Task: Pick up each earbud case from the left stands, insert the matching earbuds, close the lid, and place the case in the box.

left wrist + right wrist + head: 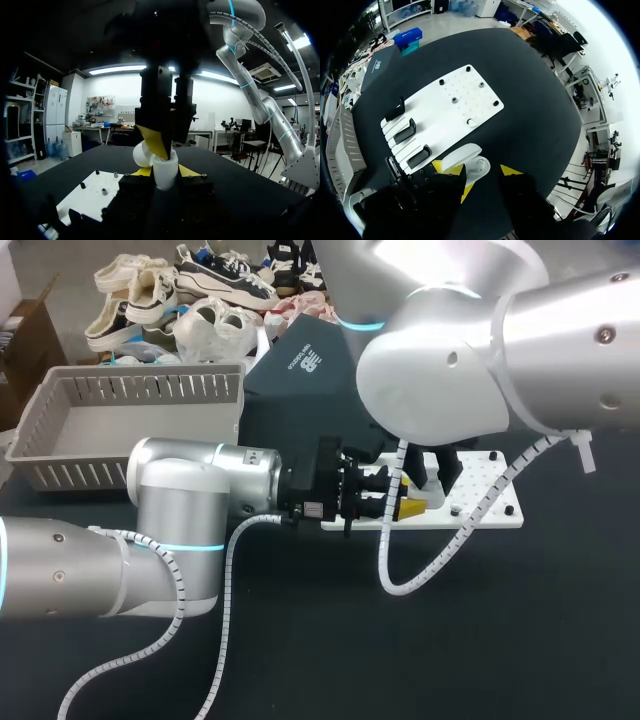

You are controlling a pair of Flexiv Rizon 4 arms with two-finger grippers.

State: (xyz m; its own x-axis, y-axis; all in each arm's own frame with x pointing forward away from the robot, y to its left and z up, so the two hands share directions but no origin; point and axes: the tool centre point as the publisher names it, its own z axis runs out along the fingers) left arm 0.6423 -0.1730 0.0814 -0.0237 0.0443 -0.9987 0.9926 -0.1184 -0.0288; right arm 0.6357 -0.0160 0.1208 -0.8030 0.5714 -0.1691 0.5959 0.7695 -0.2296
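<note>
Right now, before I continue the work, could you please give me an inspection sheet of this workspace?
Surface: black table with a white board lying on it.
Job's things: open white earbud case between the left fingers; three black stands on the board, no case on them; grey basket at the far left.
Clutter: dark box behind the board.
Grippers: left gripper shut on the earbud case; right gripper open, just above the case.
Cables: white coiled cable hangs from the right arm in a loop over the table; another runs along the left arm.
Surroundings: nothing seen reaching over the table.
</note>
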